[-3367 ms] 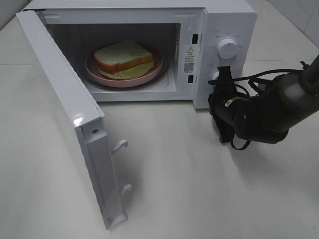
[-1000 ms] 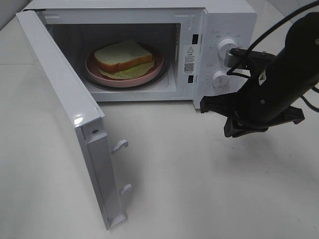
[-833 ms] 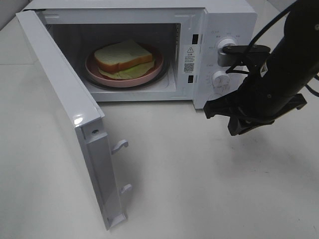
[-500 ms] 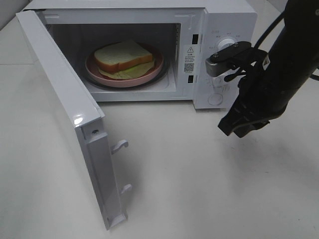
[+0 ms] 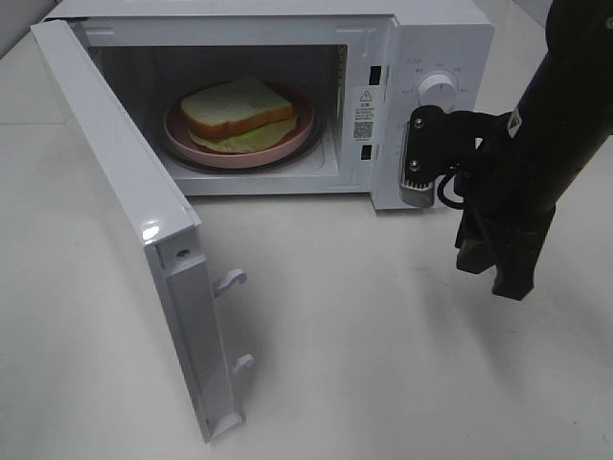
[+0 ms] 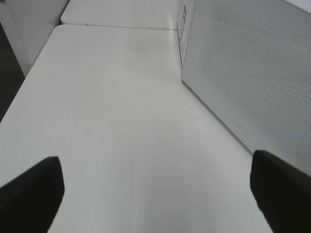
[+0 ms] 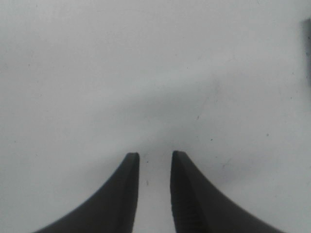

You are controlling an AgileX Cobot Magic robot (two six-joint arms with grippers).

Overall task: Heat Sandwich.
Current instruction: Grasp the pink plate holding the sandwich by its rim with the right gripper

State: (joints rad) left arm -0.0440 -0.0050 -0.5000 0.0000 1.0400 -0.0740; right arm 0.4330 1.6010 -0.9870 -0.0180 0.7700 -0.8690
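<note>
The sandwich [image 5: 237,105], white bread with tan crust and pale green filling, lies on a round pink plate [image 5: 290,141] inside the open microwave [image 5: 378,38]. My right gripper [image 5: 508,283] hangs in front of the control panel and to its right, pointing down at the table. In the right wrist view its dark fingers [image 7: 130,194] stand a narrow gap apart with only bare table between them, so the right gripper [image 7: 154,158] is open and empty. My left gripper [image 6: 155,194] is wide open and empty beside the microwave's perforated side wall [image 6: 252,73]; the exterior view does not show it.
The microwave door [image 5: 134,220] swings out toward the front left, with two latch hooks [image 5: 233,280] on its edge. The upper knob [image 5: 437,89] shows; the right arm's wrist hides the lower knob. White tabletop [image 5: 335,364] lies in front.
The right arm has lifted away from the lower knob and swung from pointing left to pointing down at the table. Its fingers have parted a little. Sandwich, door and left gripper are unmoved.
</note>
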